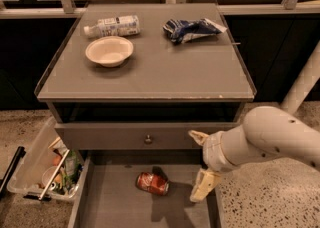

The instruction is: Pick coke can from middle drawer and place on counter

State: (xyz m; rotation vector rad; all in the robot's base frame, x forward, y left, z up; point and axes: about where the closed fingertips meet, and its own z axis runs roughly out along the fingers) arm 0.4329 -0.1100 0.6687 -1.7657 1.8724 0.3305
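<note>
The red coke can (152, 183) lies on its side on the grey floor of the open middle drawer (120, 207). My gripper (200, 164) hangs over the drawer's right side, to the right of the can and not touching it. Its two pale fingers (203, 185) are spread apart and hold nothing. The grey counter (160, 67) is the cabinet top above.
On the counter are a white bowl (109, 51), a white-labelled plastic bottle (112, 26) on its side and a blue crumpled bag (192, 29). A closed drawer front with a round knob (147, 139) is above the open drawer. A clear bin of clutter (42, 167) sits on the floor at left.
</note>
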